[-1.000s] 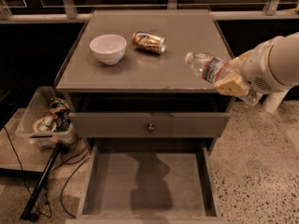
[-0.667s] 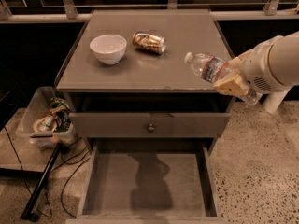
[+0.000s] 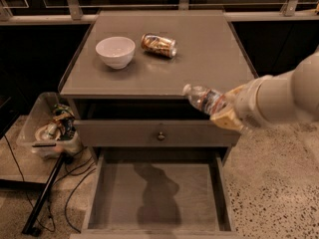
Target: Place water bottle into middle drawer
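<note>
The robot's arm (image 3: pixel 286 96) is a thick, smooth cylinder in off-white with a soft sheen, shaded darker along its underside. Its segments are rounded where they meet. Toward the wrist it steps down to a narrower, paler collar with a faint seam. From that collar comes the gripper (image 3: pixel 223 112), whose fingers (image 3: pixel 225 120) are a dull yellow-tan, blunt and wedge-shaped. The gripper hangs just off the front right corner of the cabinet top (image 3: pixel 199 59), clamped round the water bottle (image 3: pixel 202 97).
</note>
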You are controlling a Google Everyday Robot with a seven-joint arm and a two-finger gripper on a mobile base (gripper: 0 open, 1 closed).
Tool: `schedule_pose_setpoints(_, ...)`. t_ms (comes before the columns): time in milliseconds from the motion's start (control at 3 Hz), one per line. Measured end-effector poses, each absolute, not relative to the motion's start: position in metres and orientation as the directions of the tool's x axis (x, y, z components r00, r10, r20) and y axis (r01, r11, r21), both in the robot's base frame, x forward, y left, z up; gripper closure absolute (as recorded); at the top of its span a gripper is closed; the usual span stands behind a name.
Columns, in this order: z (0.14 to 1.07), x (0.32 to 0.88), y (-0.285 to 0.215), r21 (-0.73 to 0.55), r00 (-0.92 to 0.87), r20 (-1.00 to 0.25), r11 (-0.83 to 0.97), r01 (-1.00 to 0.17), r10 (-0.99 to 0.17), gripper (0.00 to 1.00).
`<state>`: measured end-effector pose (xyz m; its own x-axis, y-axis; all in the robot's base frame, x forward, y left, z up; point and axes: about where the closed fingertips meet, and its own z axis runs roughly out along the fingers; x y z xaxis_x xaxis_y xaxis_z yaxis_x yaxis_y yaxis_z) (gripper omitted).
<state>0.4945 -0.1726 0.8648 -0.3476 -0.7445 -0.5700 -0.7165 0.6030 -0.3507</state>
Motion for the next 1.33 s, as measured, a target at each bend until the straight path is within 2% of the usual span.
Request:
schedule_pose_setpoints(667, 0.751, 0.480, -0.164, -0.319, -0.439, -0.537, 0.656, -0.684, -0.720, 1.00)
schedule_pose_setpoints(1000, 0.681, 0.490, -0.163, -0.299, -0.423, -0.578, 0.664, -0.685, -0.697, 1.00)
schedule_pose_setpoints(1333, 0.681, 0.490, -0.163, -0.299, -0.423, -0.578, 0.664, -0.685, -0.697, 1.00)
